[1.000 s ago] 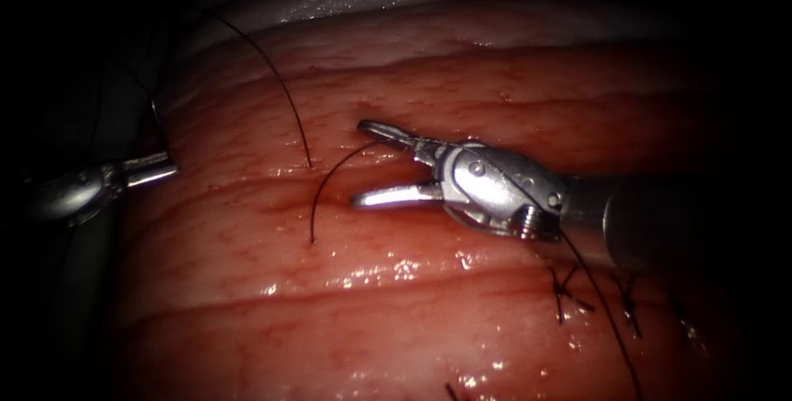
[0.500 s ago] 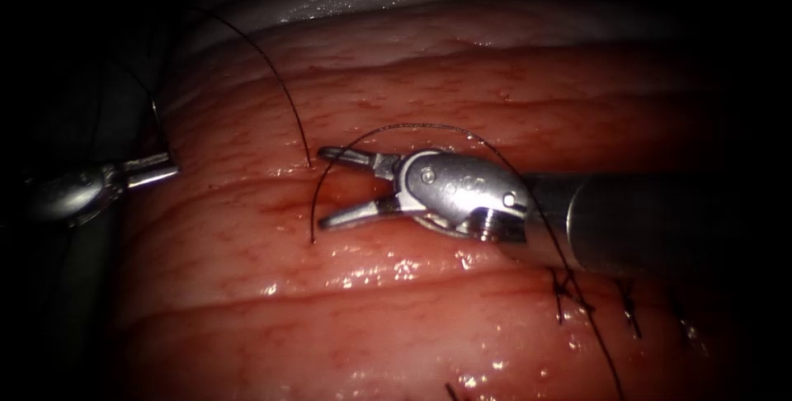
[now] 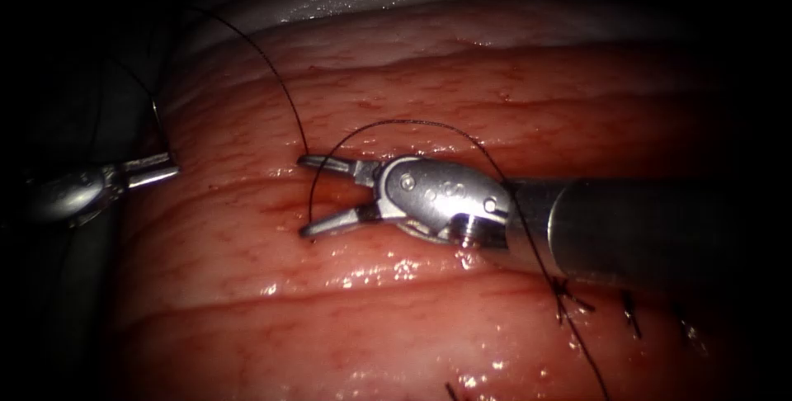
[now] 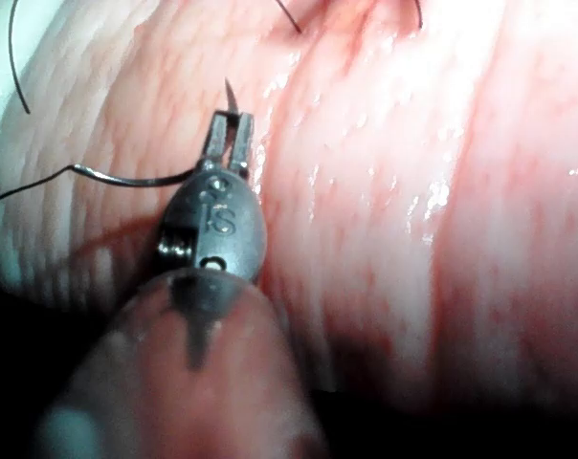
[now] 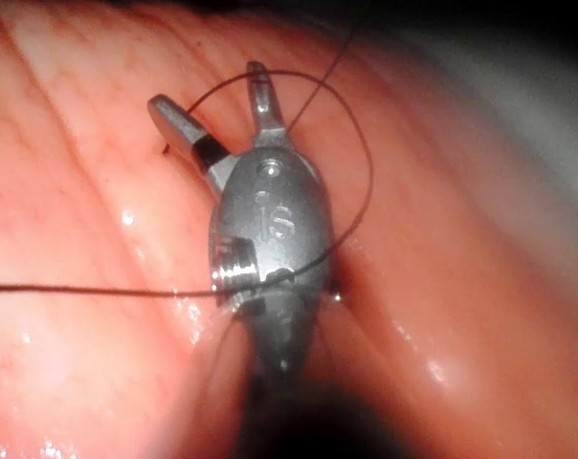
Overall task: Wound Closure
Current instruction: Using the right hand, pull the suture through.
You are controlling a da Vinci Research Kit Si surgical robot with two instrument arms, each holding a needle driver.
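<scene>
The left arm's needle driver (image 3: 153,172) sits at the left edge of the tissue (image 3: 429,318), well left of the stitch site, its jaws pressed together on the curved needle (image 4: 126,178); in the left wrist view they pinch it close to its pointed end, whose tip (image 4: 229,94) pokes just past them, while the body sweeps away sideways toward the thread, free of the tissue. The right arm's needle driver (image 3: 307,193) hangs over the middle of the tissue with its jaws spread and holding nothing — a loop of thread (image 3: 412,125) lies draped over its wrist and shaft. From that loop the thread runs down into the tissue between the spread jaws, and a second strand rises from the tissue just above the upper jaw toward the upper left. Finished stitches (image 3: 569,302) sit to the lower right. The needle looks thin, stiff and slippery, best gripped flat across its curve away from the tip; the thread looks limp and light, prone to slide off smooth metal
</scene>
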